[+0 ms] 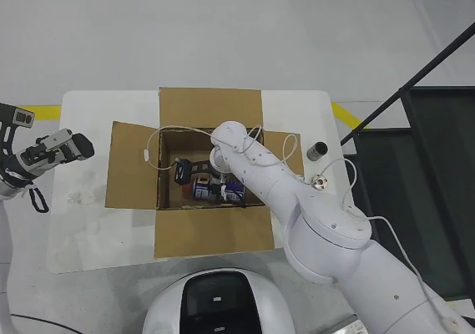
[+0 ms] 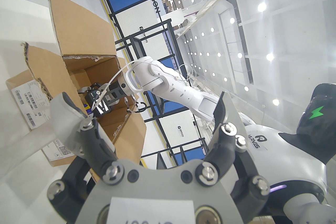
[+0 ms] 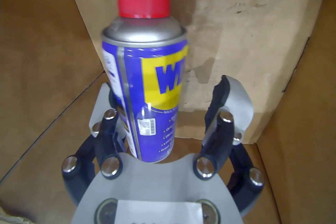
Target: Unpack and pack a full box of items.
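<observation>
An open cardboard box [image 1: 212,106] sits mid-table with its flaps spread. My right gripper [image 1: 189,173] is down inside it. In the right wrist view the right gripper [image 3: 164,89] is open around a blue and yellow spray can [image 3: 147,72] with a red cap; one finger is against the can, the other finger [image 3: 225,99] stands apart from it. The box floor [image 3: 236,12] is behind the can. No other items are seen in the box. My left gripper [image 1: 74,148] [image 2: 144,114] hovers open and holds nothing, left of the box [image 2: 78,51].
A small dark cylinder [image 1: 316,151] stands on the white table [image 1: 95,234] right of the box, with a small round piece [image 1: 319,182] near it. A black metal rack [image 1: 437,167] stands beyond the table's right edge.
</observation>
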